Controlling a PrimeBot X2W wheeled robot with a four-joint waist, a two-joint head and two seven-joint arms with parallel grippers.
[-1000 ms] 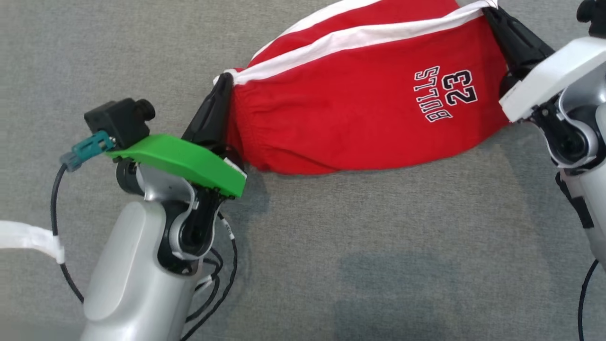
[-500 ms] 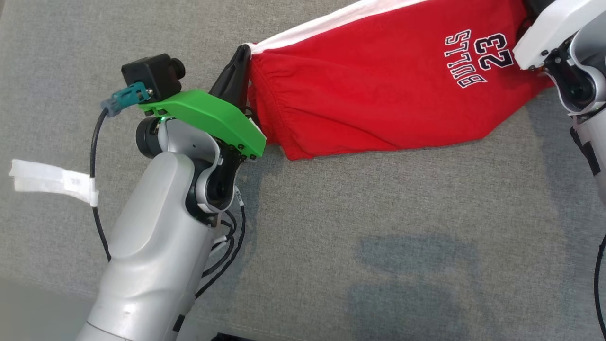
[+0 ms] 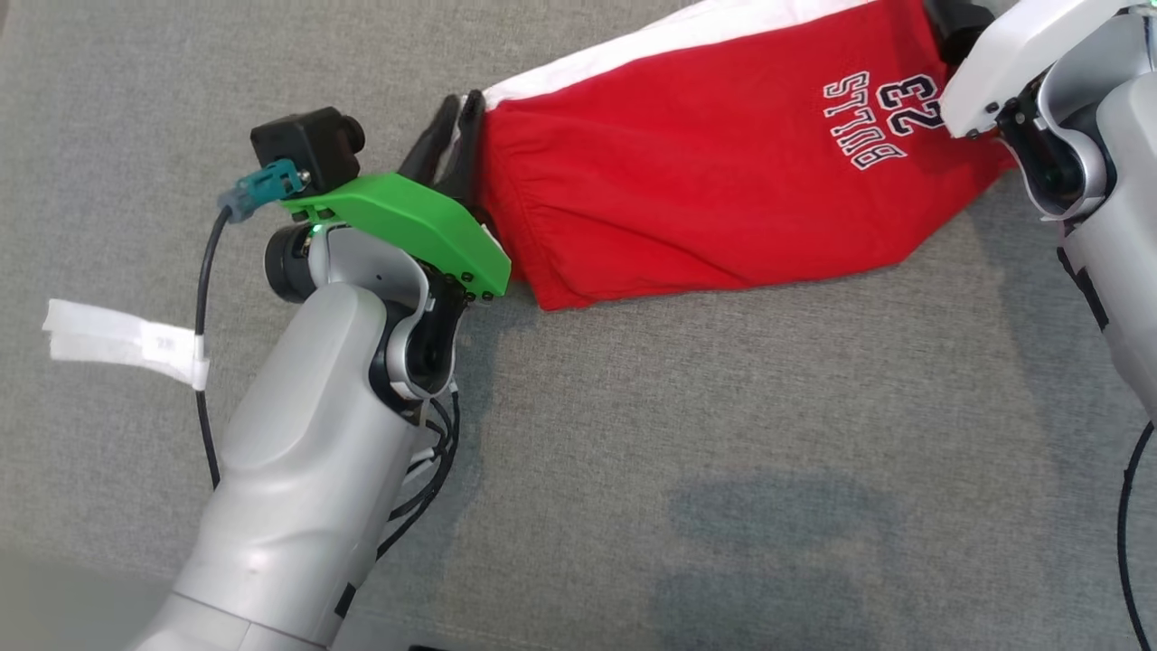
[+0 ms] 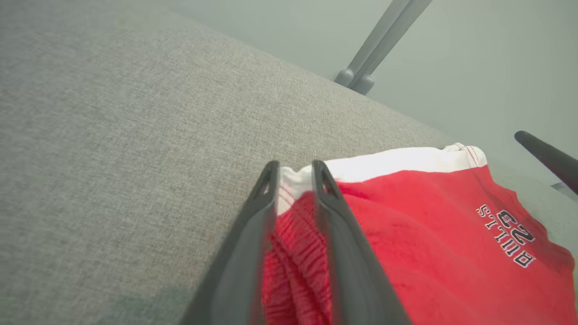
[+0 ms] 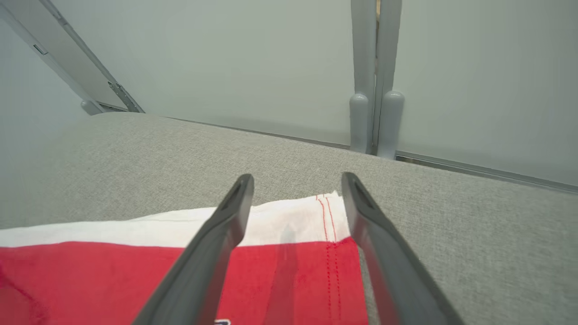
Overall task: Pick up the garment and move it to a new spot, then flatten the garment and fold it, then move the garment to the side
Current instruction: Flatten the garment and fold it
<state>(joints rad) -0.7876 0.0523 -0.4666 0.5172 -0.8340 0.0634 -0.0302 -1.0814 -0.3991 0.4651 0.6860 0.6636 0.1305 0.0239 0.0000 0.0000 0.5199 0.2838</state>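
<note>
Left end effector (image 4: 294,168) sits barely parted astride the garment (image 3: 687,181), right end effector (image 5: 295,180) wide and empty: set-down step, I reckon, flattening next.

In the head view the shorts (image 3: 705,199) are cut off by the top edge, and their printed number (image 3: 908,95) is partly covered by the white wrist cover (image 3: 1021,45), while the fingers (image 3: 960,20) of the right gripper (image 5: 298,177) are mostly out of view past the top edge. In the left wrist view the left gripper (image 4: 294,166) is blurred toward the bottom edge. In the right wrist view a scrap of lettering (image 5: 222,322) at the bottom edge cannot be read.
</note>
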